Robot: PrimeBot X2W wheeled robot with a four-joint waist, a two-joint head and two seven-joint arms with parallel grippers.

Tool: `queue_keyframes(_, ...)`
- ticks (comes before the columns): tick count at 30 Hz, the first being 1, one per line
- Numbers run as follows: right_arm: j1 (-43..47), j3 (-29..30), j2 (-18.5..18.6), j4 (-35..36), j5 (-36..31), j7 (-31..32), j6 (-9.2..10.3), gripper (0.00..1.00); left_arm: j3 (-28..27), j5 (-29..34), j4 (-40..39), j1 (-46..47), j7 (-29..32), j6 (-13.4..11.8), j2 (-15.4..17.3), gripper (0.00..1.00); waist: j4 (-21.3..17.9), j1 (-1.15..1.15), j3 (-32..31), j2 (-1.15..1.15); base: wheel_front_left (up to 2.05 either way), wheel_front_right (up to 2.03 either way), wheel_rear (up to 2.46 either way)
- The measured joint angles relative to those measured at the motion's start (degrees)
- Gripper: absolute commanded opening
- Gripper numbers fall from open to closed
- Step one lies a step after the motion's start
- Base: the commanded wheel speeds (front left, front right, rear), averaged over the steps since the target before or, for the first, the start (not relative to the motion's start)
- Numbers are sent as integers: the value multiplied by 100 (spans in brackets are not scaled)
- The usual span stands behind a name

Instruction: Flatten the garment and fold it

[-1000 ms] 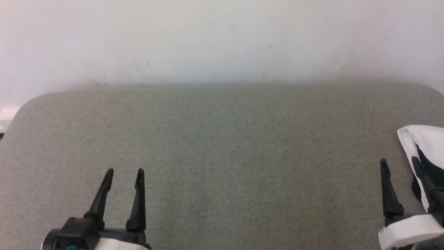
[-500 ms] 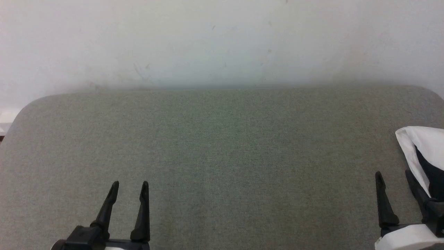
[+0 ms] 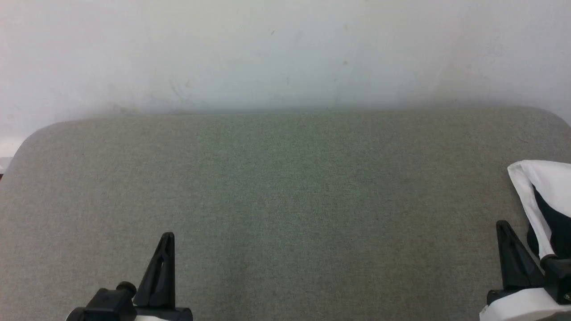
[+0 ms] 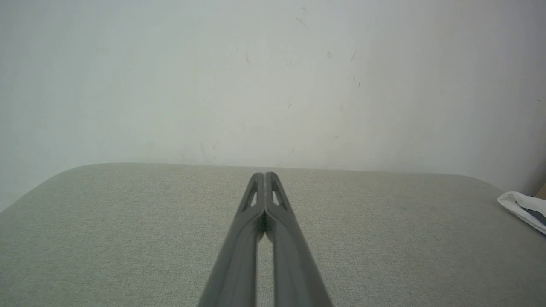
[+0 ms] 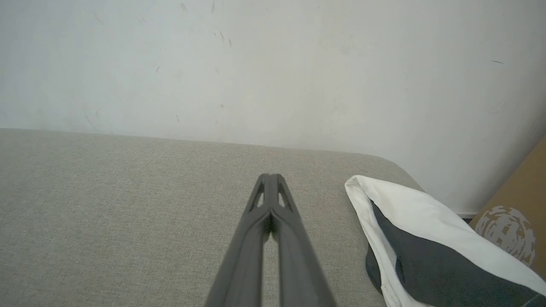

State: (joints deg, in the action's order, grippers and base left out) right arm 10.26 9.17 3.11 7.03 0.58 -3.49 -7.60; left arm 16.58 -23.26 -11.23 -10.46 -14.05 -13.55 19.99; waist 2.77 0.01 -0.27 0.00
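The garment (image 3: 546, 191) lies bunched at the right edge of the grey-green padded table (image 3: 285, 187), white cloth wrapped around a black part. It also shows as a white and black heap (image 5: 418, 238) in the right wrist view and as a small white fold (image 4: 522, 207) in the left wrist view. My left gripper (image 3: 166, 238) sits at the lower left, shut, holding nothing, its tips pressed together (image 4: 265, 175). My right gripper (image 3: 504, 227) sits at the lower right just left of the garment, shut and empty, tips together (image 5: 269, 177). Neither touches the cloth.
A pale scuffed wall (image 3: 285, 53) rises right behind the table's far edge. A brown cardboard box (image 5: 516, 213) with a pale print stands past the table's right corner. The table's corners are rounded.
Both grippers have gone from open to shut, each closing on nothing. They have also drawn back a little toward the bottom of the head view.
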Motion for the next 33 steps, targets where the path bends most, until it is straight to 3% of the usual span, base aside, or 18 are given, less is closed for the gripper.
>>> queue_keyframes(33,-212,-238,0,-197,-3,94,0,0,-439,632,304,188,371,352,-455,0,-77,0,7,0,0,0,0)
